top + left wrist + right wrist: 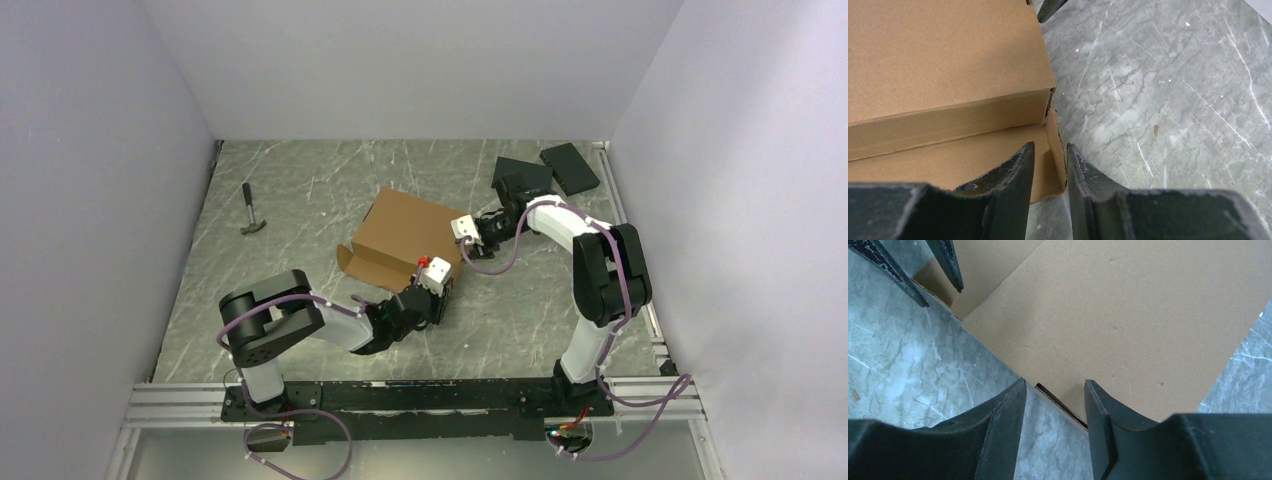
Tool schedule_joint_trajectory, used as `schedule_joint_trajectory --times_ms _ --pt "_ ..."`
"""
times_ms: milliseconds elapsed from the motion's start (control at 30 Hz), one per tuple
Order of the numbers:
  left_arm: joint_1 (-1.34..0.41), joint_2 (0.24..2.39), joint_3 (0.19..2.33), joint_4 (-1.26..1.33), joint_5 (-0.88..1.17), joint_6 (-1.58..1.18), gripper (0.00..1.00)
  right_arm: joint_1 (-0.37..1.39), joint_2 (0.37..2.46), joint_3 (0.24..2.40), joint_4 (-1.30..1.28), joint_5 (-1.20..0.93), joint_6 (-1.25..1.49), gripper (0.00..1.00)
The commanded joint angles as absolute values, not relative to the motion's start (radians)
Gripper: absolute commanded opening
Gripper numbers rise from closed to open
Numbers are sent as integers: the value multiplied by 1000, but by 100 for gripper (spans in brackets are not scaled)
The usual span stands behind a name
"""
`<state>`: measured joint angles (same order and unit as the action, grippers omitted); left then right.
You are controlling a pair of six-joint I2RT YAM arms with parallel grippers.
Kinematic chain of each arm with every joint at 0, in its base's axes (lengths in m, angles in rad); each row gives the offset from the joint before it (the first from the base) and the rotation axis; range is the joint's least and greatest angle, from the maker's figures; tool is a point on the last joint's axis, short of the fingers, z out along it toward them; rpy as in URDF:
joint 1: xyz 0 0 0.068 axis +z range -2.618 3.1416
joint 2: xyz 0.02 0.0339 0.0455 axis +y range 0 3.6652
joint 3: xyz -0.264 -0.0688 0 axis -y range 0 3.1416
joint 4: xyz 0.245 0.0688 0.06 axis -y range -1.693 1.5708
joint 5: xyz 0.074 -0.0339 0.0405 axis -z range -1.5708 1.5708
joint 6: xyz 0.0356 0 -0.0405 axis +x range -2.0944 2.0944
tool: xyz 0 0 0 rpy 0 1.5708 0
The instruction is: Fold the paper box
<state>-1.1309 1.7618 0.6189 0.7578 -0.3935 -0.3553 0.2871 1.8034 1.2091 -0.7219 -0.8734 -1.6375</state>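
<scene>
**Near-right corner of the box being worked, lid already lowered**

The paper box [400, 228] lies mid-table [300, 320], its lid down over the far part and its near section open toward the left. The left gripper [1050, 147] is set astride the thin side wall [1057, 150] at the near-right corner; whether that wall is pinched cannot be told. The right gripper [1055, 385] is placed over the lid's right edge and seems to be gripping it. The wall-tucking step is judged to be in hand. Next, a firm pinch on the wall and an inward fold would be called for, with the lid kept down.
</scene>
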Motion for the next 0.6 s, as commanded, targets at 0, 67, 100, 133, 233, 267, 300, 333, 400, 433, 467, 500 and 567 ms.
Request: schedule_joint_trajectory --times_ms 0,67,100,133,233,267,300,333,400,433,467,500,567 --pt "-1127 1728 634 773 -369 -336 36 299 1833 1216 -787 -874 -1618 48" --pt "-1127 1726 643 754 -379 -331 36 299 1833 1216 -787 -874 -1618 48" --pt "-1126 1725 647 748 -382 -329 36 299 1833 1216 -788 -874 -1618 48" --pt "-1125 1723 653 735 -387 -326 35 298 1833 1216 -787 -874 -1618 48" --pt "-1118 1716 669 701 -388 -326 30 299 1834 1218 -789 -873 -1618 48" --pt "-1115 1713 675 689 -386 -328 27 299 1835 1218 -788 -873 -1618 48" --pt "-1112 1711 681 677 -382 -329 25 299 1835 1218 -788 -873 -1618 48" --pt "-1110 1710 686 668 -378 -330 24 299 1835 1218 -788 -873 -1618 48" --pt "-1108 1708 695 657 -370 -330 22 298 1835 1218 -789 -873 -1618 48" --pt "-1108 1706 698 656 -366 -328 22 299 1835 1218 -788 -873 -1618 48" --pt "-1108 1705 699 657 -361 -327 21 299 1835 1218 -788 -873 -1617 48" --pt "-1108 1703 699 659 -356 -326 21 299 1835 1218 -788 -873 -1617 48" --pt "-1108 1700 703 657 -351 -322 22 299 1835 1218 -788 -873 -1617 48"
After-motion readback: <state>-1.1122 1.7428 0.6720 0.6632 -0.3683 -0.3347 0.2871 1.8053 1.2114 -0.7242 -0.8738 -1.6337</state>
